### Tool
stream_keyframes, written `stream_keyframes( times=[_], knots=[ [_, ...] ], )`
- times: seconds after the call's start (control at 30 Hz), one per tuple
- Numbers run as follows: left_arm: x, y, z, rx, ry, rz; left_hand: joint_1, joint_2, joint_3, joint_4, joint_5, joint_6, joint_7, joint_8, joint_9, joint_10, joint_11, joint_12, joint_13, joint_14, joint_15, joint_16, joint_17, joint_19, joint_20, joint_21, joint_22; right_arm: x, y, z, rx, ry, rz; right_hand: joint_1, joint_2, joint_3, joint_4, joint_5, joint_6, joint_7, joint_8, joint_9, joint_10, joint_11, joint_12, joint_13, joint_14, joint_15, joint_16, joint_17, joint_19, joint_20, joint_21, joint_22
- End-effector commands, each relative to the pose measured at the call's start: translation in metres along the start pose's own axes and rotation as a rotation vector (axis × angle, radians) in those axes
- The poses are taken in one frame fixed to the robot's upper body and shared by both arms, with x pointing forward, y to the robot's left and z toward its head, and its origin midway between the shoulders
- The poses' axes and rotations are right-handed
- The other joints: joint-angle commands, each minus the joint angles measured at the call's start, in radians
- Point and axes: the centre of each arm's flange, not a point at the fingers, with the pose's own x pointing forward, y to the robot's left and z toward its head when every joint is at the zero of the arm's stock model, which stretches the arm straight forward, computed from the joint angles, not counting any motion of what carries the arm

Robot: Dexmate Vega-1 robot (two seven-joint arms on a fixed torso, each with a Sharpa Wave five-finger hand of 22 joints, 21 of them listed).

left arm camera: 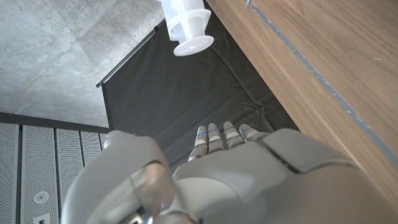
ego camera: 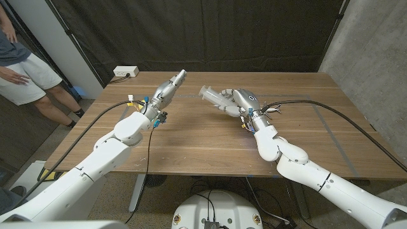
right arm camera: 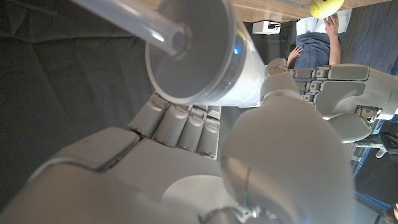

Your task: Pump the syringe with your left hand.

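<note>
1. My right hand (ego camera: 236,102) grips the syringe (ego camera: 210,93) barrel above the far middle of the bench (ego camera: 191,137), plunger end pointing left.
2. My left hand (ego camera: 170,86) hovers left of it, apart from it, fingers (left arm camera: 217,138) straight, close together, holding nothing.
3. A person (ego camera: 22,73) stands far left.

Wooden table (ego camera: 191,137) sitting before black curtain (ego camera: 191,32), concrete wall (ego camera: 375,44) standing right, white outlet box (ego camera: 126,72) lying on table's far edge.
</note>
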Motion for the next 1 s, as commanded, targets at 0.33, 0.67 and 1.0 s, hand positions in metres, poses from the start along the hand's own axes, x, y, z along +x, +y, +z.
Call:
stream_keyframes(
  times=[0.33,0.67,1.0],
  knots=[
    [-0.002,0.005,0.0,-0.003,0.002,0.001,0.002,0.005,-0.008,-0.001,-0.002,-0.008,-0.002,0.0,0.005,-0.006,-0.006,-0.002,0.002,-0.005,-0.003,0.002,0.004,-0.03,0.008,0.002,0.001,-0.011,-0.006,-0.004,-0.004,0.053,0.038,0.187,0.2,0.011,0.015,0.002,0.168,-0.161,-0.007,0.004,0.087,-0.084,-0.004,0.001,-0.003,-0.036,-0.007,0.001,-0.019,-0.12,0.01,-0.005],
    [-0.001,0.004,0.003,0.002,-0.006,-0.013,0.003,0.005,-0.008,-0.001,-0.002,-0.01,-0.002,0.0,0.005,-0.009,-0.006,-0.003,0.002,-0.007,-0.003,0.001,0.004,-0.031,0.008,0.002,0.001,-0.013,-0.003,-0.004,-0.007,0.07,0.047,0.186,0.201,0.011,0.016,0.002,0.168,-0.161,-0.009,0.005,0.088,-0.081,-0.005,0.002,-0.01,-0.035,-0.009,0.001,-0.025,-0.12,0.014,-0.007],
    [0.0,0.004,0.002,0.007,0.0,-0.02,0.004,0.005,-0.009,-0.001,-0.003,-0.012,-0.002,-0.001,0.005,-0.009,-0.006,-0.002,0.002,-0.01,-0.004,0.0,0.003,-0.035,0.008,0.001,0.001,-0.013,0.009,-0.015,-0.036,0.096,0.081,0.184,0.199,0.011,0.016,0.001,0.17,-0.163,-0.012,0.004,0.084,-0.081,-0.007,0.002,-0.019,-0.035,-0.012,0.001,-0.033,-0.12,0.018,-0.011]
  ],
)
